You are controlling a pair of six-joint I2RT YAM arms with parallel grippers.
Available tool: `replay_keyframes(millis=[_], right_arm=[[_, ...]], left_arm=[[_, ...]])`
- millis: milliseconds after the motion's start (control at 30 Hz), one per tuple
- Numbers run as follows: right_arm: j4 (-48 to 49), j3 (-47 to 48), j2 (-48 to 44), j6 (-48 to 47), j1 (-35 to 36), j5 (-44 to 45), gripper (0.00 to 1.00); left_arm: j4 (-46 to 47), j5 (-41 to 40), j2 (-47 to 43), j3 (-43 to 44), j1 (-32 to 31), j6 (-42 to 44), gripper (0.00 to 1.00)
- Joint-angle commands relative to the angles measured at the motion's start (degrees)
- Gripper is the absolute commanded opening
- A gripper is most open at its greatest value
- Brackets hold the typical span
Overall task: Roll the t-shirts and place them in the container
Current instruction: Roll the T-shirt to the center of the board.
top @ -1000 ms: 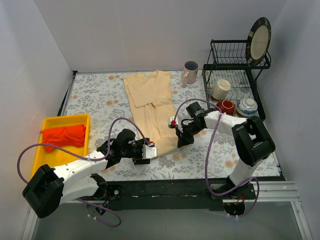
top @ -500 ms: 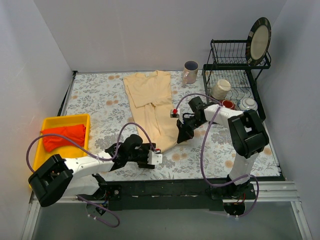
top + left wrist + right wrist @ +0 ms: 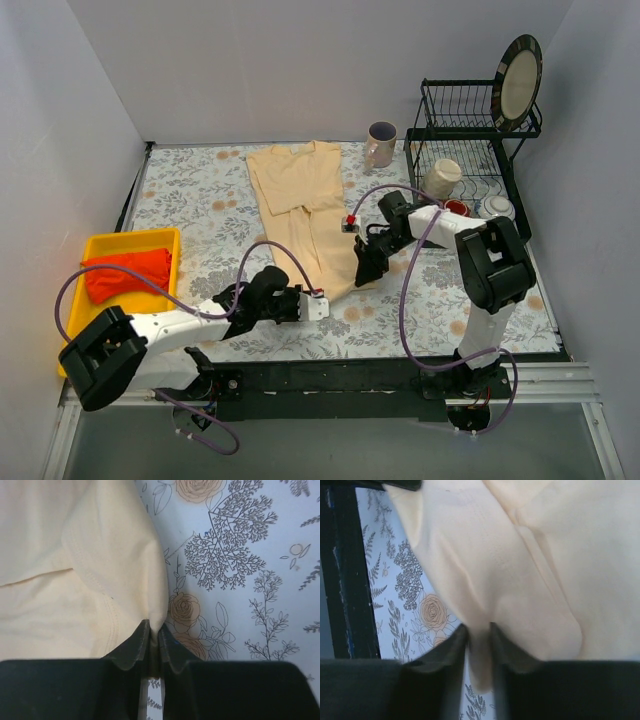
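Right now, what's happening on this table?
Both arms are at the near end of the cream shirt, which lies folded narrow on the mat and is not yet rolled. The left gripper is shut on the shirt's near corner. The right gripper has a fold of the shirt's right edge between its fingers, but I can't tell whether it grips. The red shirt sits in the tray at left, untouched.
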Motion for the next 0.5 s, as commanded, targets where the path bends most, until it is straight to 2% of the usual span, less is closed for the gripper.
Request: replay_keyframes(millis=[0, 33, 67, 133, 300, 467], right_arm=[[8.59, -4.52, -10.17, 0.93, -1.5, 5.6, 0.55], [11.32, -6.72, -16.02, 0.76, -1.42, 6.66, 0.67], [13.7, -11.52, -19.04, 0.06, -1.41, 8.06, 0.74], [20.03, -15.77, -26.49, -1.26, -0.54, 9.04, 0.99], [23.56, -23.33, -33.21, -5.66, 6.3, 14.66, 0.99], [24.62, -25.1, -35.06, -8.11, 11.23, 15.37, 0.99]], left_arm=[[-14.37, 10.85, -7.37, 4.78, 2.53, -6.25, 0.0], [-15.45, 15.23, -8.33, 5.92, 3.06, -7.14, 0.0], [-16.15, 16.75, -9.21, 6.28, 3.58, -7.93, 0.0], [-17.65, 18.78, -9.14, 6.9, 3.94, -10.21, 0.0], [-14.15, 23.01, -8.78, 5.32, 6.31, -13.74, 0.0], [-12.82, 24.23, -7.12, 4.88, 9.11, -15.76, 0.0]])
